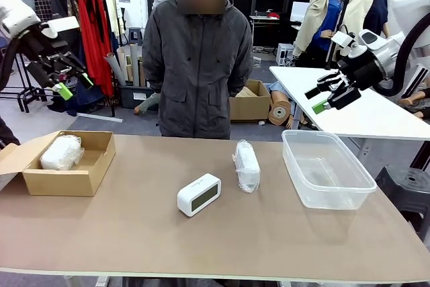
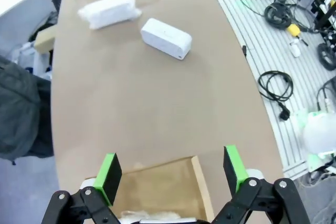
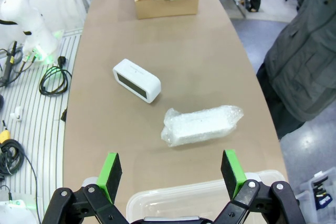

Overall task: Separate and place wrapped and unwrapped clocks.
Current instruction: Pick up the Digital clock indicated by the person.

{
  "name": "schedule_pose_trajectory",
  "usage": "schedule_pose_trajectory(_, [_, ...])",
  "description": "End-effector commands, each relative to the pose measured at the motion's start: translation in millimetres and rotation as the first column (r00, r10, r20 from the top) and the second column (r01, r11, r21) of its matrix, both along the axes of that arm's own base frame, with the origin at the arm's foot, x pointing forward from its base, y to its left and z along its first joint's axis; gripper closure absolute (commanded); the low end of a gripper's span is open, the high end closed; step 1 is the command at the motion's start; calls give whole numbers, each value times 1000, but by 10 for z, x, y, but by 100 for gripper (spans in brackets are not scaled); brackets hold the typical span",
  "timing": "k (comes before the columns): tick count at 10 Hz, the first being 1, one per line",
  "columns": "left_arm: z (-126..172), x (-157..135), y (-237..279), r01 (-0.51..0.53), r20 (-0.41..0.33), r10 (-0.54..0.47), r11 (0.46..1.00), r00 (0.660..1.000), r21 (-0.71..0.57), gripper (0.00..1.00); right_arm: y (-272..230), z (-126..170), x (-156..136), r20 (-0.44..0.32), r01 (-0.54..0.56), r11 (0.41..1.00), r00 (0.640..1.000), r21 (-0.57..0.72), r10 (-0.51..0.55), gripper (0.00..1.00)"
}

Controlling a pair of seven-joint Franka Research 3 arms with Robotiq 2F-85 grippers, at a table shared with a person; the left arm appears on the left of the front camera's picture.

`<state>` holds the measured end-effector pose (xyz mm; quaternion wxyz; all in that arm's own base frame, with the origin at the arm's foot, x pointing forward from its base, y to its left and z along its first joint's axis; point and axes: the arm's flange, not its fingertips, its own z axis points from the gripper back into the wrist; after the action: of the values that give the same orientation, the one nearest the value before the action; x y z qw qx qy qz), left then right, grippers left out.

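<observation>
No text or digits can be read, even on the bare clock [image 1: 199, 194].

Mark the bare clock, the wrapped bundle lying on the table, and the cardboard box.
bare clock [image 1: 203, 197], front view, on its dark screen.
wrapped bundle [image 1: 246, 165], front view, middle of its crinkly plastic top.
cardboard box [image 1: 60, 183], front view, on its near outer wall.
</observation>
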<state>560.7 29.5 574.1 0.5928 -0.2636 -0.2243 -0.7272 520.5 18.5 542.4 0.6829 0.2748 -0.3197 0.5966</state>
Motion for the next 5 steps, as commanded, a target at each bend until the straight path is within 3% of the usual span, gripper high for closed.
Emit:
schedule_pose_trajectory(1, [61,27,-19,-81,44,84,996,996,-47,0,2,9,-10,4,1,1000,1000,-1,-1,0])
schedule_pose_trajectory(2, [0,0,0,0,0,0,1000,1000,0,0,2,9,-10,4,1,1000,1000,-1,-1,0])
schedule_pose_trajectory(3, [0,0,0,0,0,0,1000,1000,0,0,2,9,-10,4,1,1000,1000,-1,-1,0])
schedule_pose_trajectory(5, [-41,99,79,-89,45,91,995,995,-48,0,2,9,-10,4,1,1000,1000,-1,-1,0])
